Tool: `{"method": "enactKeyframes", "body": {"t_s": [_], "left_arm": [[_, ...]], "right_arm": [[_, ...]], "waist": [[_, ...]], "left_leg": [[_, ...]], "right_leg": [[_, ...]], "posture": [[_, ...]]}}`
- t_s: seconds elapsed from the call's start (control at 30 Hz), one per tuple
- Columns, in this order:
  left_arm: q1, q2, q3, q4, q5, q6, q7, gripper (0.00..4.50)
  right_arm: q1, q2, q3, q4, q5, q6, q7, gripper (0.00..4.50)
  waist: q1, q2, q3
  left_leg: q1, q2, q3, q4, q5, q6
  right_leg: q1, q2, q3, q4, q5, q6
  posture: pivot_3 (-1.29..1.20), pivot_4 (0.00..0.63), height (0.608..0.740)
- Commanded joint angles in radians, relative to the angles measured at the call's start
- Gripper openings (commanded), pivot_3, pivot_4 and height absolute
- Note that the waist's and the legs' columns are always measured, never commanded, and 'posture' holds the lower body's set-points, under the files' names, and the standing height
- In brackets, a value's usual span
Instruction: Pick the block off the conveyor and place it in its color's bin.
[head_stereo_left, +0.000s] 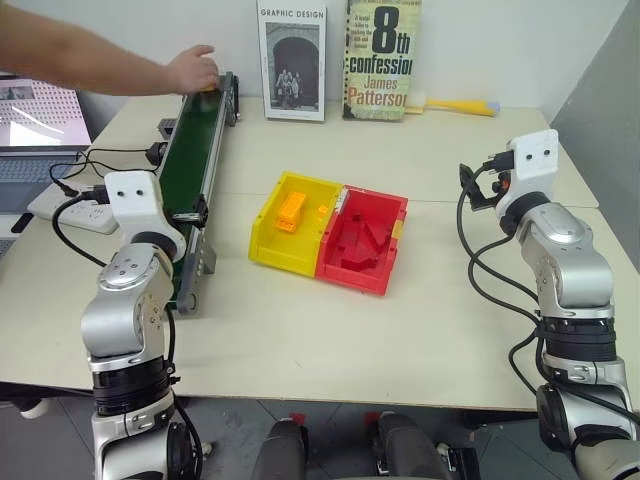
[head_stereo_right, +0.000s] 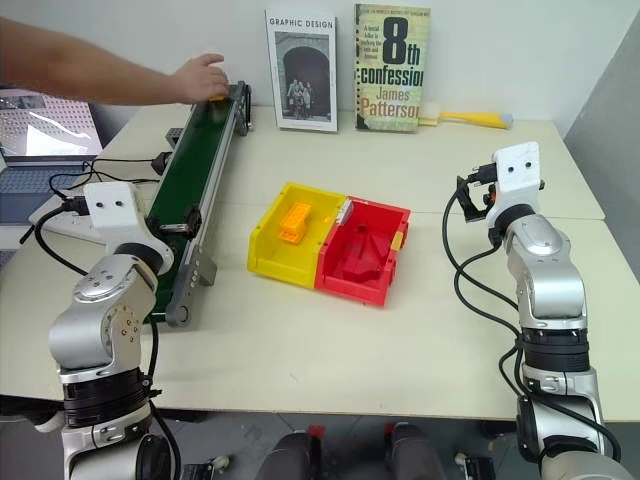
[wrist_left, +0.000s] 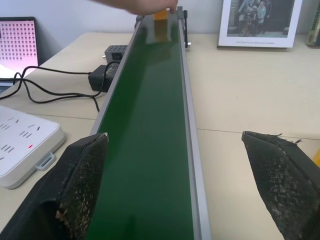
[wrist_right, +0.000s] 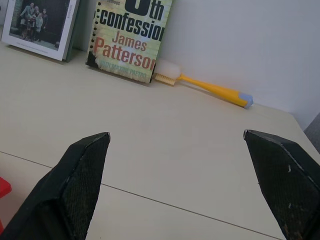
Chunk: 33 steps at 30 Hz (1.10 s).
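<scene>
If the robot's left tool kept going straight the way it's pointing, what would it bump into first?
Probably the block, which a person's hand is setting at the far end of the belt. The open left tool points along the belt, and nothing else lies on it.

Both arms are held forward and level; the left gripper (wrist_left: 175, 185) and right gripper (wrist_right: 177, 185) are spread wide, empty.

The 2 eye views look forward and down from the robot's head over the whole tabletop (head_stereo_left: 420, 160), sharing nearly the same scene. The left wrist view sits low and close over the conveyor (wrist_left: 150, 150), facing along its belt toward the far end. The right wrist view faces the far wall, and both it and the eye views take in the 2 books (wrist_right: 130, 35) and the brush (wrist_right: 210, 89).
</scene>
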<state>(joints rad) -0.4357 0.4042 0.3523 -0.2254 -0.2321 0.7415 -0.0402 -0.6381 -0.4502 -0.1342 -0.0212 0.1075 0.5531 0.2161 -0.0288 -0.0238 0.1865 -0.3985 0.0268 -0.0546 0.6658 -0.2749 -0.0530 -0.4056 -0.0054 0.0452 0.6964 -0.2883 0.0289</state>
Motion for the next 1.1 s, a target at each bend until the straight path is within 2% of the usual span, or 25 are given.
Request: {"method": "enactKeyframes", "body": {"t_s": [0.03,0.47,0.7,0.97,1.1], "left_arm": [[-0.008,0.011,0.027,-0.044,-0.003,-0.005,0.008,4.47],[0.041,0.012,0.027,-0.085,0.017,-0.005,0.036,4.47],[0.024,-0.009,0.015,-0.041,0.049,-0.027,0.072,4.47],[-0.021,-0.013,0.036,0.021,0.033,-0.066,0.067,4.47],[-0.044,0.003,0.045,0.04,0.033,-0.082,0.065,4.47]], "right_arm": [[-0.011,-0.014,-0.018,-0.008,-0.006,-0.03,0.001,4.5],[0.003,0.0,-0.028,-0.058,0.019,0.013,0.007,4.5],[0.002,-0.014,-0.024,-0.07,0.047,0.005,0.054,4.5],[-0.11,-0.073,0.038,-0.129,0.329,0.072,0.492,4.5],[-0.165,-0.123,0.065,-0.165,0.444,0.156,0.641,4.5]], "waist": [[0.0,0.0,0.0],[0.0,0.0,0.0],[0.0,0.0,0.0],[-0.002,0.0,0.0],[-0.001,0.0,0.0]], "left_leg": [[0.0,0.0,0.0,0.0,0.0,0.0],[0.0,0.0,0.0,0.0,0.0,0.0],[0.0,0.0,0.0,0.0,0.0,0.0],[0.0,0.0,-0.001,0.0,0.0,0.0],[0.0,0.0,-0.002,0.0,0.0,0.0]], "right_leg": [[0.0,0.0,0.0,0.0,0.0,0.0],[0.0,0.0,0.0,0.0,0.0,0.0],[0.0,0.0,0.0,0.0,0.0,0.0],[0.0,0.001,-0.001,0.0,0.0,0.0],[0.0,0.001,-0.002,0.0,0.0,0.0]], "posture": [[0.0,0.15,0.74],[0.0,0.15,0.74],[0.0,0.15,0.74],[0.0,0.15,0.74],[0.0,0.15,0.74]]}}
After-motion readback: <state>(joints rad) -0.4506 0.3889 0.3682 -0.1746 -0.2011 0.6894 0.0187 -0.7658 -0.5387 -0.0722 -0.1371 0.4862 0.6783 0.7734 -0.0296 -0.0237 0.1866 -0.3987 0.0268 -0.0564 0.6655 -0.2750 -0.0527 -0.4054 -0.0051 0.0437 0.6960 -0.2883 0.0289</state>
